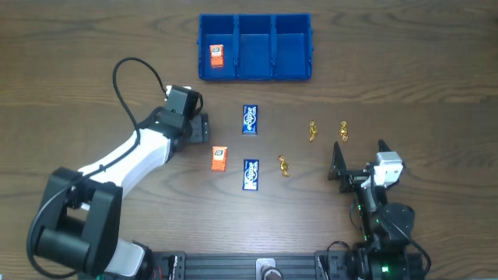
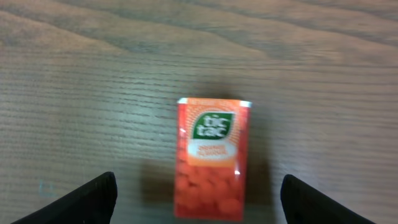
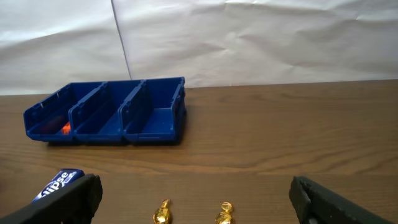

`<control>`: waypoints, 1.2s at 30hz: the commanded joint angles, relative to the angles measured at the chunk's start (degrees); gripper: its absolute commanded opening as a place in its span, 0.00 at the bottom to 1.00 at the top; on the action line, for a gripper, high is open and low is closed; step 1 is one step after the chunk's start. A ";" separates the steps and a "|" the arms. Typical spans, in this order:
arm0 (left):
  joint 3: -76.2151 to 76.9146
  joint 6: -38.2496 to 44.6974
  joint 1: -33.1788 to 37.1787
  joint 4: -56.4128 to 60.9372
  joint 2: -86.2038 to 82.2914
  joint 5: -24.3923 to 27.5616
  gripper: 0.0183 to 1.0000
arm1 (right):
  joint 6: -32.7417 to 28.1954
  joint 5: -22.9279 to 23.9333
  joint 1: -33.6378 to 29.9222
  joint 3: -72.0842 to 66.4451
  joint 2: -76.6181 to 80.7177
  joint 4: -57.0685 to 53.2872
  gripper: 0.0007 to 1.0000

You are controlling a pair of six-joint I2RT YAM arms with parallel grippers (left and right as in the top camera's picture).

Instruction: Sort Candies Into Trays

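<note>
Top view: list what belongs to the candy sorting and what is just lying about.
Belongs to the job:
blue three-compartment tray
orange mint box in its left compartment
orange mint box on the table
two blue candy packs
three gold-wrapped candies

Just there:
wooden table

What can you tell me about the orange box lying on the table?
The orange box is a clear plastic case full of orange sweets, with a green label and a white top edge. It lies flat on the wooden table, touching nothing else. The left arm's open jaws flank it without touching.
</note>
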 commanded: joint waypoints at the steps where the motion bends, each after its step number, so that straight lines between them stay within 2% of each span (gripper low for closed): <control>1: -0.02 -0.22 1.22 2.36 2.95 0.26 0.84 | -0.79 -0.13 0.13 -0.13 -0.31 -0.37 1.00; 10: 0.09 0.55 1.27 4.04 5.29 0.63 0.81 | -0.79 -0.13 0.13 -0.13 -0.31 -0.37 1.00; 18: 0.09 1.16 1.31 4.76 6.32 0.92 0.65 | -0.79 -0.13 0.13 -0.13 -0.31 -0.37 1.00; 26: 0.11 1.11 1.31 5.81 6.80 1.97 0.38 | -0.79 -0.13 0.13 -0.13 -0.31 -0.37 1.00; 32: 1.60 0.55 1.31 4.46 6.25 3.34 0.30 | -0.79 -0.13 0.13 -0.13 -0.31 -0.37 1.00; 36: 8.04 -1.51 0.72 -4.02 3.61 3.06 0.28 | -0.79 -0.13 0.13 -0.13 -0.31 -0.37 1.00</control>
